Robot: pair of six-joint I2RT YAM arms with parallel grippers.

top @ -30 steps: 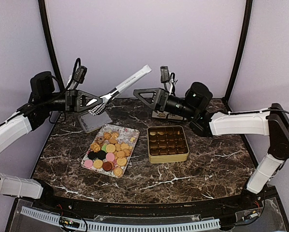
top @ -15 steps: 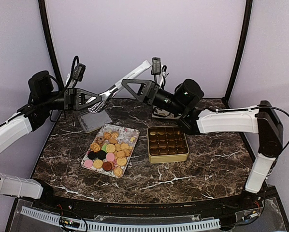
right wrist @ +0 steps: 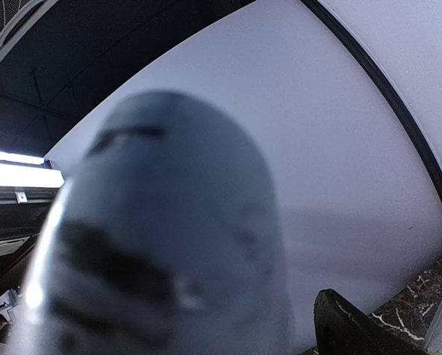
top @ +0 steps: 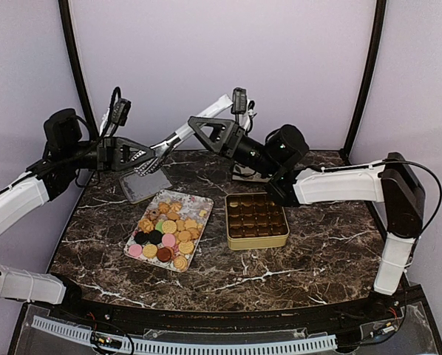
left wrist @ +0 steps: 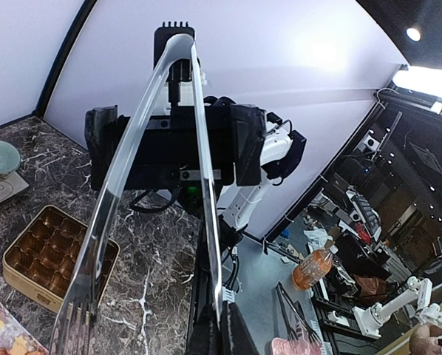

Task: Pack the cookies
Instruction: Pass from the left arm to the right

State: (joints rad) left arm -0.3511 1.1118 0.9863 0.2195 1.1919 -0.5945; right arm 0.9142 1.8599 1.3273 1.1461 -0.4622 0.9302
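Up high, left gripper [top: 141, 157] clamped on the tongs [top: 168, 143] — right gripper [top: 195, 126] fingers spread wide, straddling them

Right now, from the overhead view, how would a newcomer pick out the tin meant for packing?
On the dark marble table, look near the middle, just right of the flowery tray heaped with cookies. The gold tin sits there; unlike its neighbour it is metal, split into a grid of small compartments, all empty.

Tongs [right wrist: 162, 237], blurred, filling right-wrist view
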